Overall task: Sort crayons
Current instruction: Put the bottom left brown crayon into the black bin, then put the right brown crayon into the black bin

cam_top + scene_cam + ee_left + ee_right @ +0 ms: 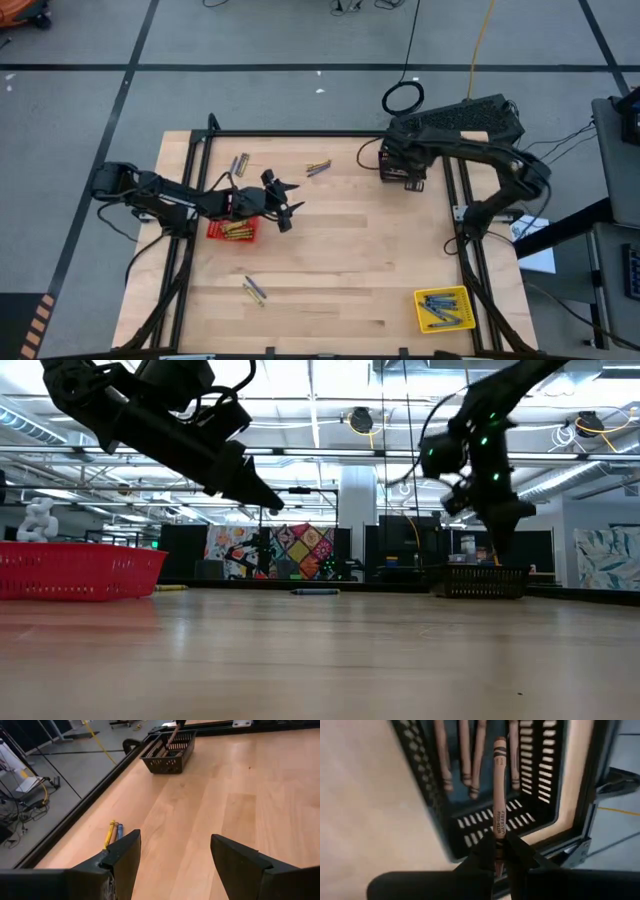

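The left gripper (pixel 283 205) hangs above the table (pixel 340 280) just right of the red basket (pixel 232 230), its fingers spread wide with nothing between them; its wrist view shows only bare wood in the gap. The arm covers part of the red basket from above, so only some yellow crayons (pixel 236 229) inside show, lying roughly left to right. In the low view that basket (pixel 75 571) is cut off at the picture's left edge and its contents are hidden by the mesh.

Loose crayons lie in 3 small groups. Three near the far left corner point mostly away from the front edge. A pair (pixel 254 291) nearer the front lies slanted; the colours are hard to make out. A cluster (pixel 318 167) at the far middle lies nearly left to right; the left wrist view shows it as yellow, brownish and blue sticks (pixel 113 832) side by side, partly hidden behind a finger (pixel 125 857).

The right gripper (pixel 501 851) is over the black basket (pixel 402 167) at the far right, fingers pressed onto a brown crayon (pixel 499 800). Its long axis runs straight out from the fingertips, flat end over the basket; the pointed end shows at the fingers. About 4 more brown crayons (pixel 465 755) lie inside, cut off by the frame edge.

The yellow basket (pixel 445 309) at the front right holds blue crayons (pixel 443 305), lying roughly left to right
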Controlling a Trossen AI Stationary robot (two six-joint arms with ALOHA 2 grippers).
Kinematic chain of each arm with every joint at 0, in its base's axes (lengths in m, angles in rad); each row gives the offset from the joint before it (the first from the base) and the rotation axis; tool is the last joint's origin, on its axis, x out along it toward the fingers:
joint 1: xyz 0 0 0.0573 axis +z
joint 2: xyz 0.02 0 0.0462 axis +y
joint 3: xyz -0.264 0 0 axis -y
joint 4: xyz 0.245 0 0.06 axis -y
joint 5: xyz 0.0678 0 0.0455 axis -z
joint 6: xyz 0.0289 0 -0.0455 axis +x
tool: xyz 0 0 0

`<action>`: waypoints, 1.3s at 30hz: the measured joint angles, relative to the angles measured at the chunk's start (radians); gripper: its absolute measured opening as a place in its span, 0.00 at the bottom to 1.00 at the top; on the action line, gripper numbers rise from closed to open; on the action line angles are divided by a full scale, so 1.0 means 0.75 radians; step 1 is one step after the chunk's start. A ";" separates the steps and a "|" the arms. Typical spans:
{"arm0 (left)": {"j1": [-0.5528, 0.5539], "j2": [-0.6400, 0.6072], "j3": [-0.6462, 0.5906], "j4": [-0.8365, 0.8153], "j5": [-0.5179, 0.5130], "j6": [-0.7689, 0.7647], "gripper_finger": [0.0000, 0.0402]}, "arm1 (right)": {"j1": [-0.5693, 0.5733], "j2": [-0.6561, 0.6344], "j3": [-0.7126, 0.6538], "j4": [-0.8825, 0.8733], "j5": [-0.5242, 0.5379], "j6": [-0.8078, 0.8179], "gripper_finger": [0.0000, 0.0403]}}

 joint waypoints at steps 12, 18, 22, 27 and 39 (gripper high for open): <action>-0.001 0.000 0.000 -0.017 0.000 -0.009 0.61 | -0.038 0.166 0.113 0.184 0.003 -0.077 0.17; -0.001 0.000 0.000 -0.018 0.007 -0.011 0.61 | -0.038 -0.006 0.110 0.259 -0.091 0.051 0.30; -0.002 0.000 0.000 -0.019 0.009 -0.034 0.61 | -0.001 -0.169 -0.044 0.538 -0.400 0.159 0.31; -0.002 -0.009 0.000 -0.035 0.010 -0.169 0.61 | 0.147 -0.320 -0.408 1.220 -0.782 0.293 0.28; 0.124 -0.182 0.157 -0.547 0.074 -0.290 0.61 | 0.534 -0.027 -0.759 2.413 -0.587 0.555 0.24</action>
